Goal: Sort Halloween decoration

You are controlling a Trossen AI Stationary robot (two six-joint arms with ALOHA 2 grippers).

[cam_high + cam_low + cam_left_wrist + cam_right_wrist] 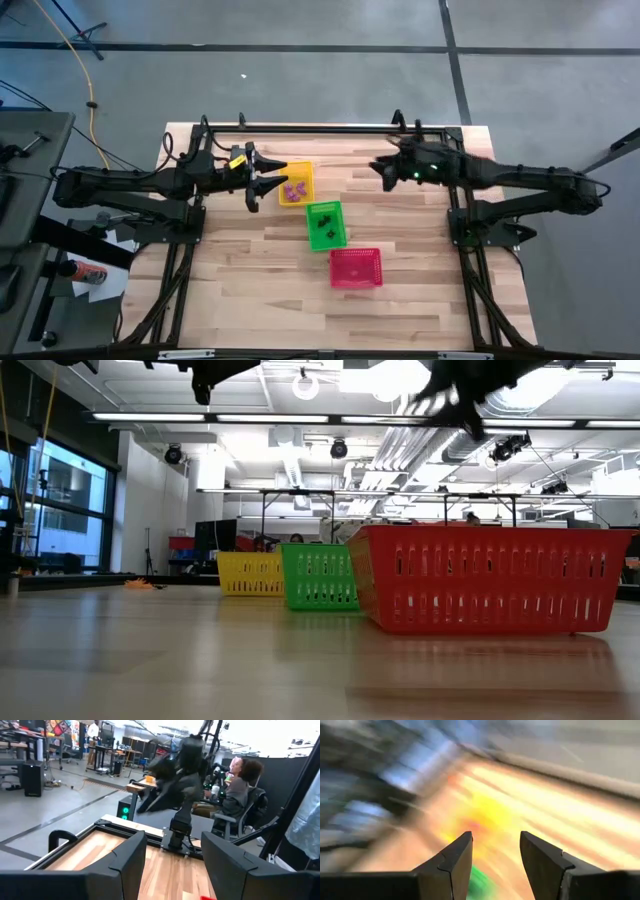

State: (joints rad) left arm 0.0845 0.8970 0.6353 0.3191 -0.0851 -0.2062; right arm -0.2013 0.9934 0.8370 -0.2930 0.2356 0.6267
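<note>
Left gripper [262, 173] is held beside the yellow basket [301, 170], jaws parted, empty; right gripper [381, 169] likewise, above the bench [400, 260].

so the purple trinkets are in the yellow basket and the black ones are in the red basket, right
Not quite. The purple trinkets are in the yellow basket, but the black ones lie in the green basket, not the red basket, which looks empty. The high view shows it.

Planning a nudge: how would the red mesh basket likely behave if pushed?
The red basket looks like thin open plastic mesh, so probably light and easily slid. Its wide flat base suggests it won't tip. The walls may flex.
</note>
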